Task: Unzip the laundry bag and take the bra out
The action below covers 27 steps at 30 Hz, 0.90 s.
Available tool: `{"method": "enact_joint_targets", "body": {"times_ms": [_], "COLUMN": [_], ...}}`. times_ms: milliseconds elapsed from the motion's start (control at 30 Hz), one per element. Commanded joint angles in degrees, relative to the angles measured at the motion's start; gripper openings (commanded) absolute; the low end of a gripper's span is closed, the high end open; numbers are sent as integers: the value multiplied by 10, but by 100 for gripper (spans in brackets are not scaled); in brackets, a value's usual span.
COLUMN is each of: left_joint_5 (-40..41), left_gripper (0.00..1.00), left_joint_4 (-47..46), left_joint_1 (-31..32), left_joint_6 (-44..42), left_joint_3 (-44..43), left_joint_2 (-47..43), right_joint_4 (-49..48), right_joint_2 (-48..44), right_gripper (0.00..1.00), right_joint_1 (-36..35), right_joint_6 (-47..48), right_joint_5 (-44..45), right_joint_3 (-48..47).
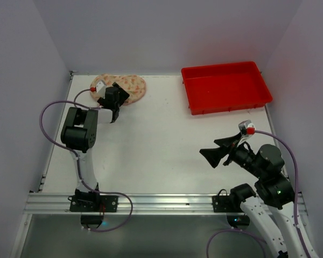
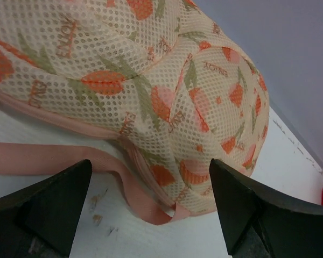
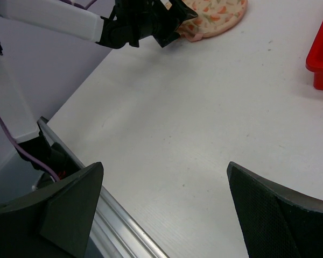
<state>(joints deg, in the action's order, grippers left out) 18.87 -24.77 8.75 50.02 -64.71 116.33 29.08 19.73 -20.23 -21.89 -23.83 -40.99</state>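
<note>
Laundry bag (image 2: 124, 80) | far-left | left end effector (image 2: 151, 164) spread, at its edge

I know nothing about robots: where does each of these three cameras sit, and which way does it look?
Top external: fixed above and behind the arms, looking down on the table; shows both arms, the left hand near the laundry bag, the right hand open.
Left wrist: on the left arm, facing the bag closely; own fingers at bottom.
Right wrist: on the right arm, looking across the table; own fingers at bottom.
Shared: all three show the bag; top and right wrist share the left hand and red tray.
</note>
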Motion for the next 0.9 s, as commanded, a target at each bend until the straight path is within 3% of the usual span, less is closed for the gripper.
{"method": "enact_joint_targets", "body": {"times_ms": [0,67,167,200,267,300,367,600,767,867], "left_joint_5": [10,-1,-7,-12,-18,-30,-45,-197,-245,-274], "left_gripper": [92,88,70,52,30,14,2,0,0,0], "left_joint_4": [-81,-85,-122,-126,-121,-121,-115,-91,53,148], "left_joint_1": [-2,-2,0,0,0,0,0,26,124,146], "left_joint_6": [13,14,10,5,-18,-29,-60,-142,-245,-263], "left_joint_3": [-51,-60,-38,-31,-29,-27,-24,31,103,147], "left_joint_2": [61,77,78,76,72,68,64,-23,-165,-232], "right_joint_4": [-17,-15,-15,-17,-21,-24,-24,-23,-28,-35], "right_joint_2": [-7,-8,-6,-6,-1,0,5,-4,-5,-6], "right_gripper": [99,99,99,99,99,98,97,96,96,96], "right_joint_1": [-2,-2,-2,-2,-2,-2,-2,-2,-2,-2], "right_joint_6": [1,2,5,6,9,11,12,14,21,22], "right_joint_5": [-25,-20,-13,-13,-14,-17,-20,-17,-12,-16], "right_joint_3": [8,12,19,21,25,25,23,24,20,21]}}
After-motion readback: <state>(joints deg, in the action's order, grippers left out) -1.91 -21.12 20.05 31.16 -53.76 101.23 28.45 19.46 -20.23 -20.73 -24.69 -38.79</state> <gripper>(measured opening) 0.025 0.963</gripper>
